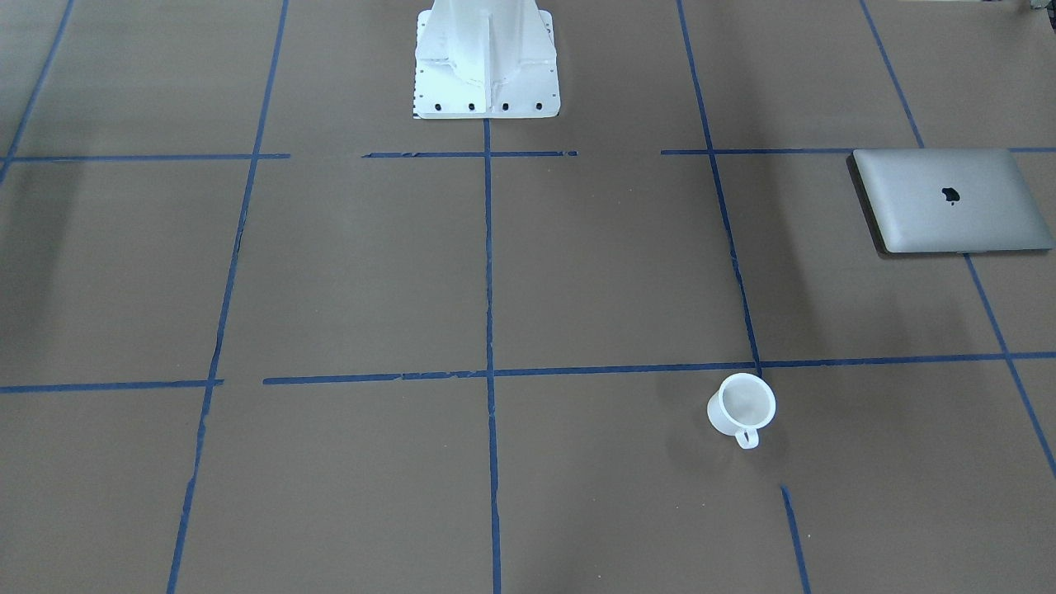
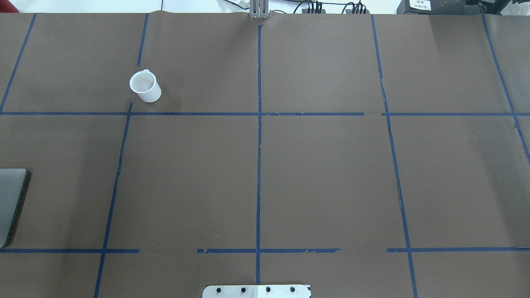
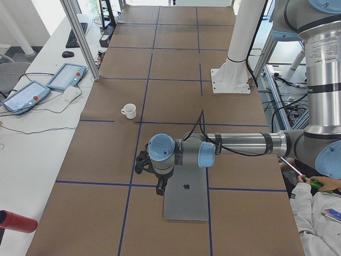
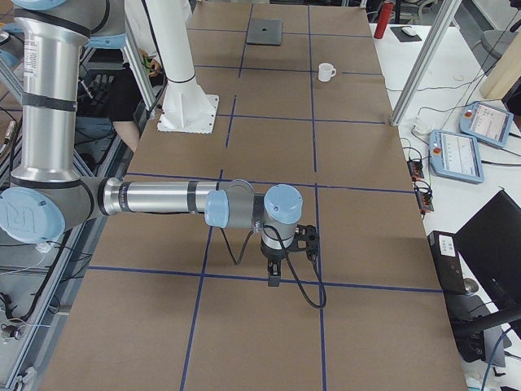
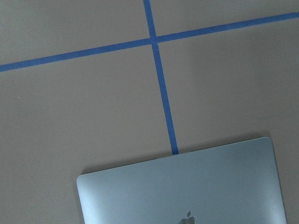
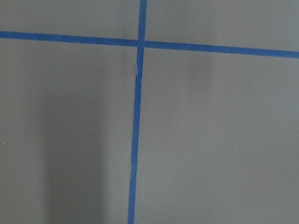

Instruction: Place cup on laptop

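The white cup (image 1: 742, 406) stands upright on the brown table, handle toward the operators' side; it also shows in the overhead view (image 2: 145, 86) and both side views (image 3: 128, 111) (image 4: 326, 72). The silver laptop (image 1: 953, 200) lies closed and flat at the table's left end (image 2: 10, 203) (image 3: 185, 197) (image 4: 265, 32); the left wrist view looks down on its lid (image 5: 187, 186). My left gripper (image 3: 143, 162) hangs above the table by the laptop's edge, far from the cup. My right gripper (image 4: 307, 239) hangs over bare table. I cannot tell whether either is open or shut.
Blue tape lines (image 2: 258, 165) grid the table. The white robot pedestal (image 1: 487, 58) stands at the robot-side edge. An aluminium post (image 3: 80, 37), teach pendants (image 3: 66, 76) and a red bottle (image 3: 16, 221) lie off the operators' side. A person (image 3: 314, 213) sits behind the left arm.
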`<state>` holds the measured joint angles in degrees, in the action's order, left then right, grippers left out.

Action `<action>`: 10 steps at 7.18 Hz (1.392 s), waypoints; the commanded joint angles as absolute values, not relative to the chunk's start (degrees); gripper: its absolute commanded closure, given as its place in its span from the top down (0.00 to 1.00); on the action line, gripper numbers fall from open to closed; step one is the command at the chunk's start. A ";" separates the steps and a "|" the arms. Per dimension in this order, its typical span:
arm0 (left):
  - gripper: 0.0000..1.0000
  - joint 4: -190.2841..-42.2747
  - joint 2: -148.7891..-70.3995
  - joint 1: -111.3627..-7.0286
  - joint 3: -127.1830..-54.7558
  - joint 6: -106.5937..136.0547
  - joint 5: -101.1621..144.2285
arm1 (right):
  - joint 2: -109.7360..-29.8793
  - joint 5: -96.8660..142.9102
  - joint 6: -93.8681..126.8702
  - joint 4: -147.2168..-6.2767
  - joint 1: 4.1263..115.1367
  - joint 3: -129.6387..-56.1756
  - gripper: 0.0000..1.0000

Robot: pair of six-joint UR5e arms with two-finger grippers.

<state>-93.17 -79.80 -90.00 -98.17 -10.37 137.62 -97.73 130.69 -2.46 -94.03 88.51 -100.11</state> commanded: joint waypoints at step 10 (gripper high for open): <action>0.99 -97.73 -109.27 -73.26 -91.71 21.38 134.58 | -97.73 130.69 -2.46 -94.04 88.51 -100.11 1.00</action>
<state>-97.67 -102.35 -78.58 -95.10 14.15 136.19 -97.73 130.67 -2.46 -94.04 88.50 -100.11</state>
